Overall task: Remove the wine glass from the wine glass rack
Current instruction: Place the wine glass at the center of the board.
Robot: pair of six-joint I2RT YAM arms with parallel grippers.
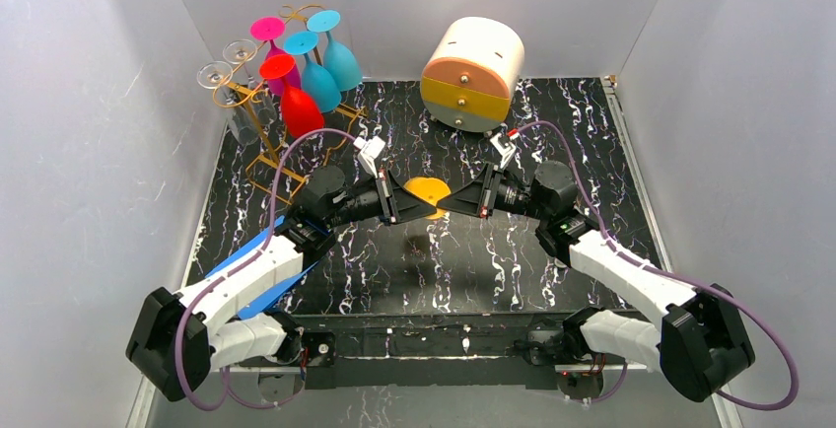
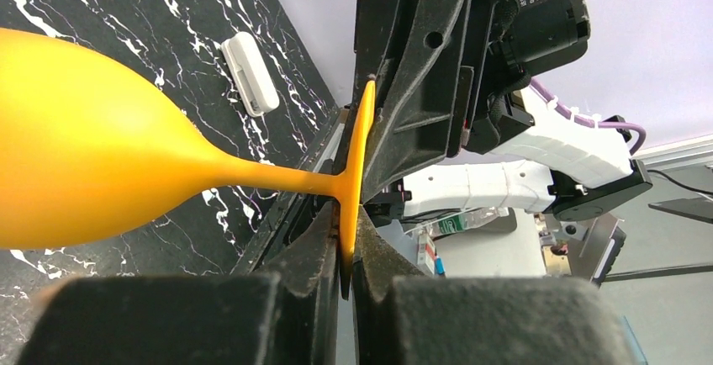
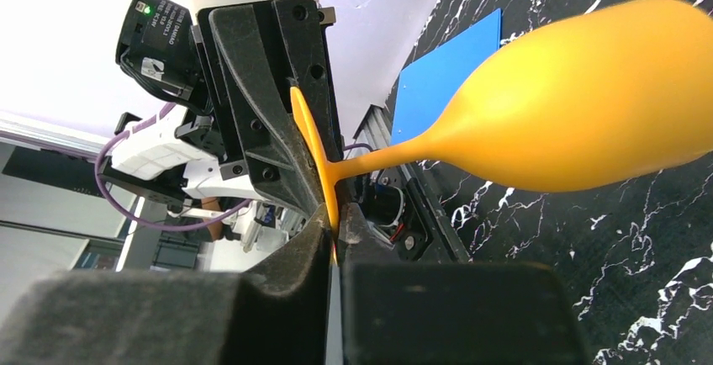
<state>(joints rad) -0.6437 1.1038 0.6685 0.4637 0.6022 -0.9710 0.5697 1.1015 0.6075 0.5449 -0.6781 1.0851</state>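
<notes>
Orange wine glass (image 1: 428, 193) foot pinched by left gripper (image 2: 346, 251), right gripper (image 3: 333, 243).

Round cream drawer box (image 1: 473, 73), with orange and yellow fronts, is sitting at the rear of the black marbled table (image 1: 592, 152). A blue panel (image 3: 446, 79) is lying at its near left. A small white block (image 2: 250, 72), possibly a clip, is resting on the marbling.

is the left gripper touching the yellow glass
Touching. The left wrist view shows the left gripper shut on the foot rim of the yellow glass, no gap; the right gripper clamps the rim right beside it.
</notes>
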